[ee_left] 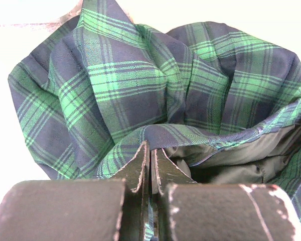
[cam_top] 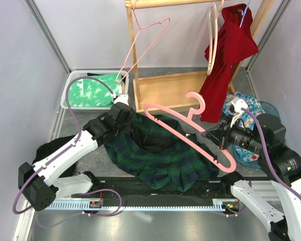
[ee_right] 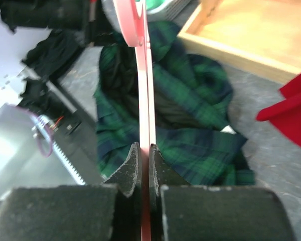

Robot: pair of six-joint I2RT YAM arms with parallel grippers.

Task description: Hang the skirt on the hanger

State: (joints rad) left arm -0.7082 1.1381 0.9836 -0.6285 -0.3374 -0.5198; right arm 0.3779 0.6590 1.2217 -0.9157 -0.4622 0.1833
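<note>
Two neighbours: red garment [cam_top: 226, 60] hanging, basket [cam_top: 68, 93] beyond skirt [cam_top: 155, 155].

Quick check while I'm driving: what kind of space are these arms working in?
Probably a lab test cell staged as a wardrobe corner: plain panel walls in metal framing, a wooden clothes rack carrying a red garment, and a white basket holding green fabric.

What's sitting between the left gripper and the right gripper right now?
Top view: the plaid skirt, its waist gaping open, with the pink hanger slanting across it.
</note>
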